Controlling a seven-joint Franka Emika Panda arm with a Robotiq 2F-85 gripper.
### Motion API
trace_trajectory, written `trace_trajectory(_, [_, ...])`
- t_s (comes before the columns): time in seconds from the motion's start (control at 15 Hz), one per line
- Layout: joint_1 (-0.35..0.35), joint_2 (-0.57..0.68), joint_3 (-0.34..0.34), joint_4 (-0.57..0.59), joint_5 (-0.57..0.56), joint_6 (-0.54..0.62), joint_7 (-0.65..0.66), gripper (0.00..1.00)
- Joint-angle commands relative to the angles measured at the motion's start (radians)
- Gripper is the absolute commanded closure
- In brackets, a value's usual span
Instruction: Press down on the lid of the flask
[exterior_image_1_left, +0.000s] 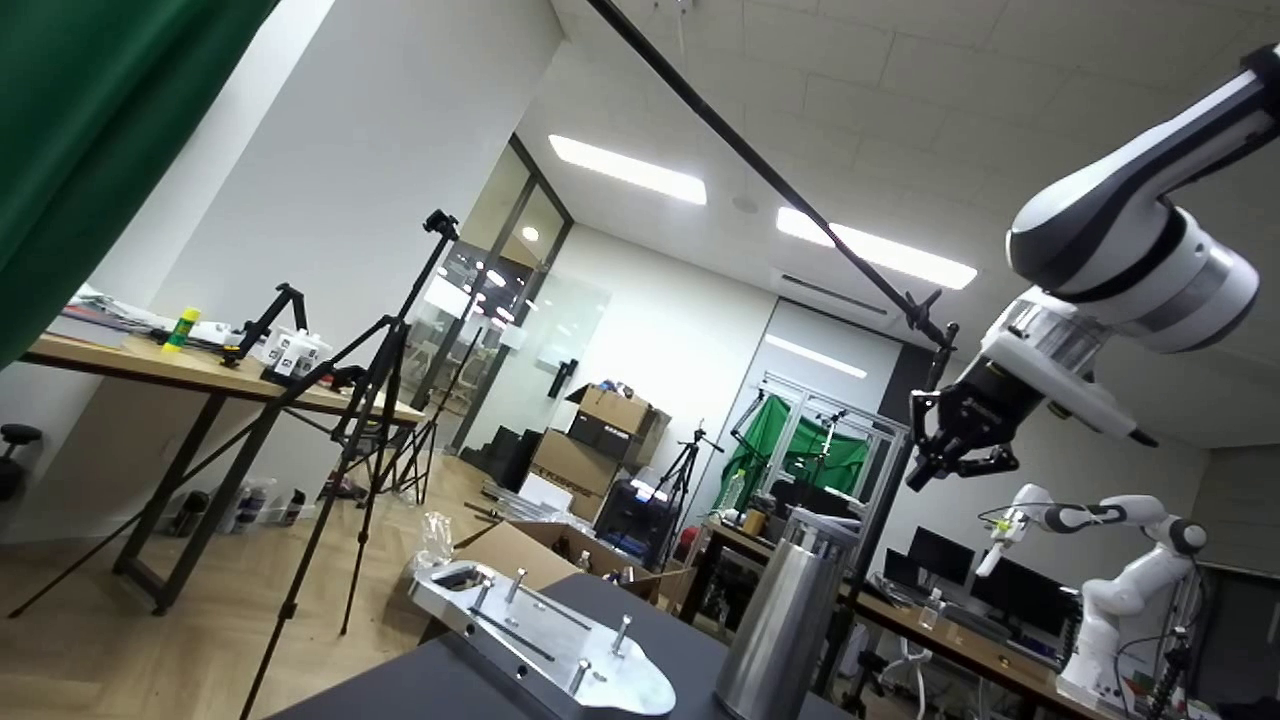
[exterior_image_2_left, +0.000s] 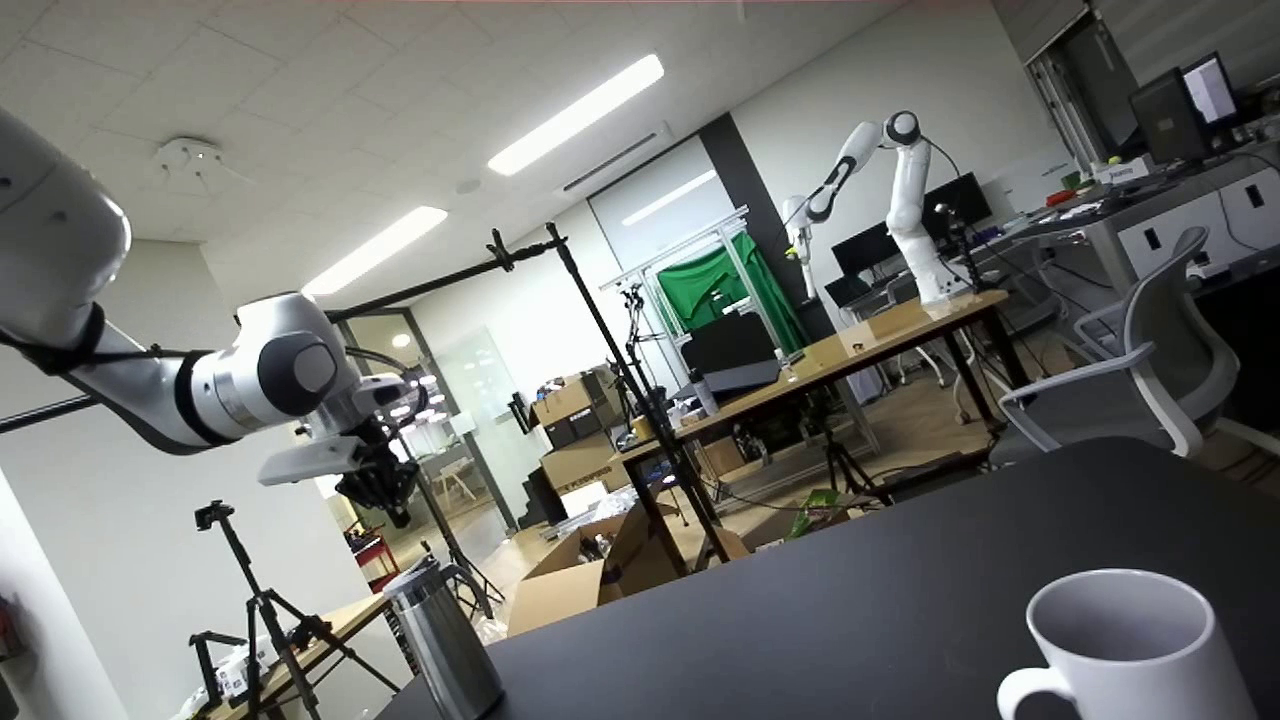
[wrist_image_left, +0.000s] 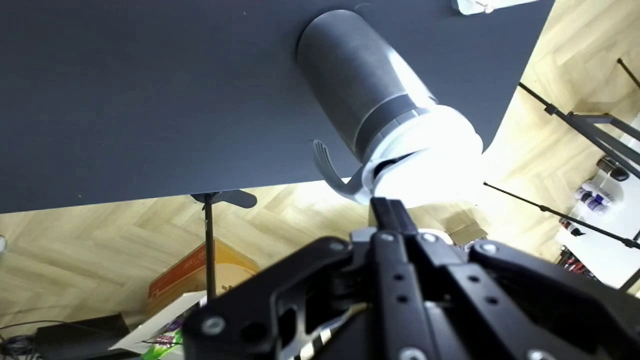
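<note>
My gripper (wrist_image_left: 393, 216) was closed, fingertips together, above the lid (exterior_image_2_left: 412, 576) and apart from it. Flask (exterior_image_1_left: 783, 632) stood upright on the table (exterior_image_2_left: 850, 600), lid on, device (exterior_image_1_left: 530, 620) near it; mug (exterior_image_2_left: 1138, 668) well apart.

White walls (exterior_image_1_left: 400, 130), tiled ceiling (exterior_image_2_left: 290, 95), two rectangular light panels (exterior_image_1_left: 628, 170) lit in both exterior views. Herringbone wood floor (wrist_image_left: 75, 260). Dark-framed glass partition (exterior_image_1_left: 540, 320), stacked cardboard boxes (exterior_image_1_left: 570, 460) near it. Wood-top table (exterior_image_1_left: 140, 357) beside a wall, long wood-top desk (exterior_image_2_left: 825, 358) across the room, black monitors (exterior_image_2_left: 965, 200) behind. Grey office chair (exterior_image_2_left: 1180, 335) just past the edge of a dark tabletop (exterior_image_2_left: 800, 620). Green cloth (exterior_image_2_left: 692, 288) hangs at the far end.
</note>
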Motion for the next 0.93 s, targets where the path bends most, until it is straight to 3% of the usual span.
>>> trace_trajectory(0.0, [0.031, 0.113, -0.01, 0.113, -0.037, 0.021, 0.005, 1.0])
trace_trajectory(0.53, [0.059, 0.251, -0.013, 0.243, -0.054, 0.064, -0.033, 1.0])
trace_trajectory(0.87, [0.105, 0.296, -0.078, 0.318, -0.103, -0.039, 0.032, 1.0])
